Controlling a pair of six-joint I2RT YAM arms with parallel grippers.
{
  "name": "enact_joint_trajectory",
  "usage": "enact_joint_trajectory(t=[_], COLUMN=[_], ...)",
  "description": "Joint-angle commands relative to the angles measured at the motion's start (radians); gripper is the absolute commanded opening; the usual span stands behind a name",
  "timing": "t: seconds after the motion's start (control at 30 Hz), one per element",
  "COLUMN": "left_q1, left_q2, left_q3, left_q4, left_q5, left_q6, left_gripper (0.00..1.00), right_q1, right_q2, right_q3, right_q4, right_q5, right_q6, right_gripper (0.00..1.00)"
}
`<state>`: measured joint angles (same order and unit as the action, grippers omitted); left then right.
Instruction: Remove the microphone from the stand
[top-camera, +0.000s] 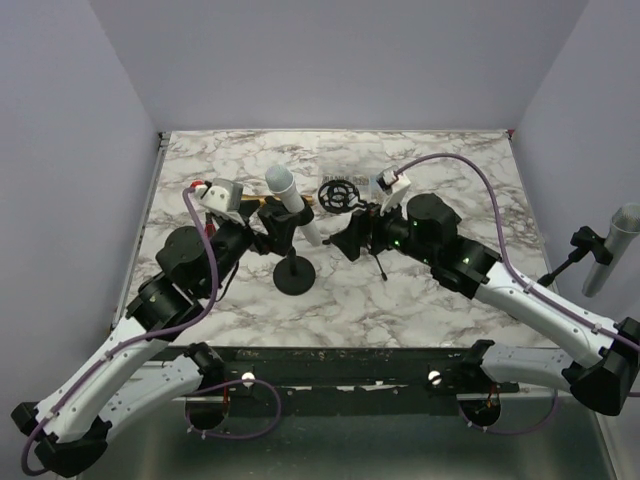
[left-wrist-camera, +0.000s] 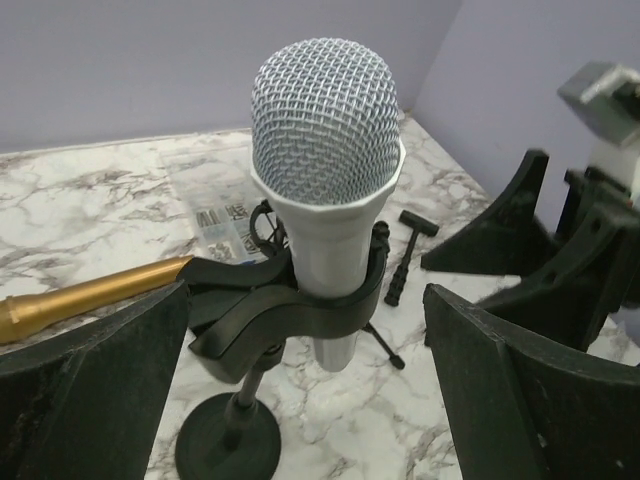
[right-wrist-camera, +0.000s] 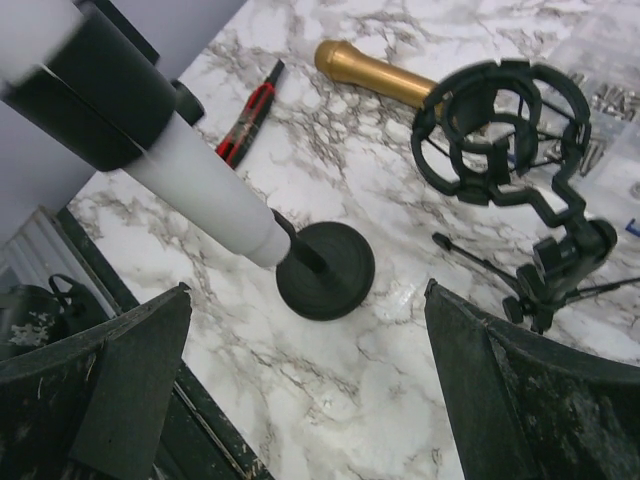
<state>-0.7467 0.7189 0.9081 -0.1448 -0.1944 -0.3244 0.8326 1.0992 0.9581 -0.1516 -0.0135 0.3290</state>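
Left tool (left-wrist-camera: 305, 372) is spread wide, with its fingers (left-wrist-camera: 90, 390) either side of the clip (left-wrist-camera: 290, 310) on the stand (top-camera: 294, 268) and not touching it. My guess is it's lined up to steady things while the other arm pulls. Right tool (right-wrist-camera: 305, 385) is spread too, nothing pinched, facing the lower end of the microphone (left-wrist-camera: 325, 130) from the opposite side. The microphone sits tilted in the clip, mesh head up, above the round base (right-wrist-camera: 325, 270) mid worktop (top-camera: 430, 300). A gold microphone (right-wrist-camera: 375, 70) lies further back, out of the way, and a shock mount stands close by the right tool
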Motion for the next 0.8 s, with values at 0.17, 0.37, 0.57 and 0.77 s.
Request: enact_joint_trajectory(t=[0.17,0.37,0.57,0.77], left_q1=[-0.001,0.000,0.000,-0.001], left_q2=[-0.213,-0.274,-0.250,-0.254], left_q3=[-0.023,-0.099,-0.155,-0.172], left_q4=[-0.347,-0.394,-0.415,-0.402], left_q5=[-0.177,-0.281,-0.323,-0.336], left_q6=[0.099,0.025,-0.008,0.003], left_gripper=[0.99,0.98,0.96,0.96], right_q1=[0.026,0.128,0.186,0.242], right_q2=[0.168,0.280,0.375,0.454], right_q3=[0.322,0.500,0.628,0.700], right_q4=[-0.105,-0.133,-0.162,-0.162], right_q5=[-0.099,-0.021,0.100,0.239], right_q6=[-0.119,-0.268,-0.318,-0.398], right_gripper=[1.00,0.99,0.91,0.80])
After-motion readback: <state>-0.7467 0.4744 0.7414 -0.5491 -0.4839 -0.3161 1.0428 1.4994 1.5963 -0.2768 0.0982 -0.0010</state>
